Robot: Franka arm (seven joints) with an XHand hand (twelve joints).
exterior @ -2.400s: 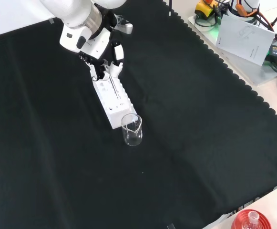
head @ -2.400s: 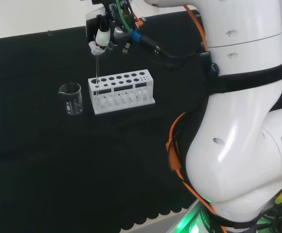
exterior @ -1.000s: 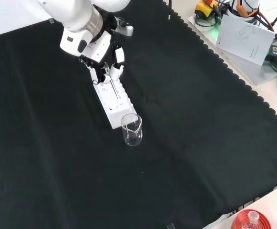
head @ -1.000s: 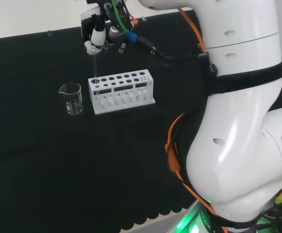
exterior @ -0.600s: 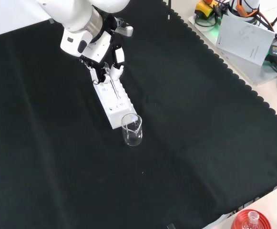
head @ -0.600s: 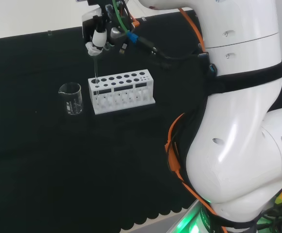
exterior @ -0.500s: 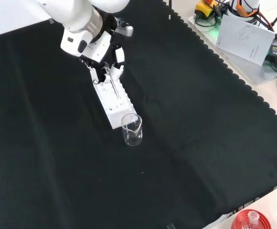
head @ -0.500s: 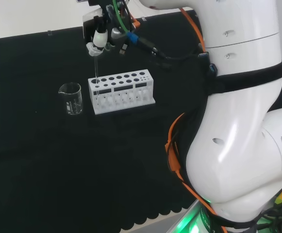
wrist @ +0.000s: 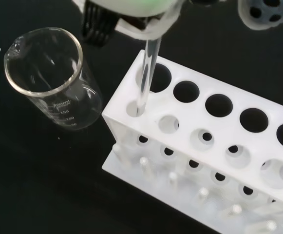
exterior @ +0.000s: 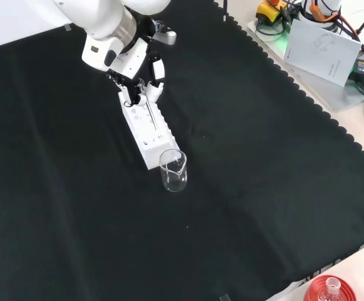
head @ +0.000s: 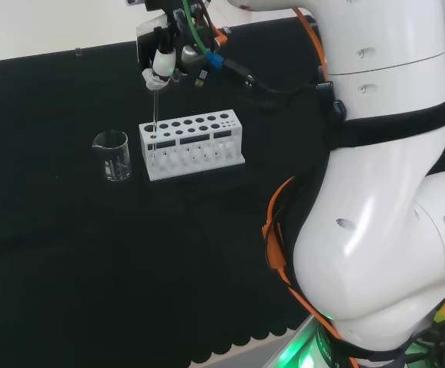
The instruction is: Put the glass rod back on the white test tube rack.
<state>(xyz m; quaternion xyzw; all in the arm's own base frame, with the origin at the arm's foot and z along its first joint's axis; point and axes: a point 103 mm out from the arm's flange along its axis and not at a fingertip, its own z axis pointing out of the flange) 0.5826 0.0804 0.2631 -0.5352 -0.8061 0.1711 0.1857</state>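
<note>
A thin, clear, straight glass rod (wrist: pixel 146 73) is pinched at its top by the curled fingers of the hand (head: pixel 159 63) and held upright above the white test tube rack (head: pixel 192 146). Its lower end is seen in a small hole at the rack's end nearest the empty glass beaker (head: pixel 112 156).

White rack (head: pixel 191 144), clear rod (head: pixel 154 115), black cloth (head: pixel 69 253)
</note>
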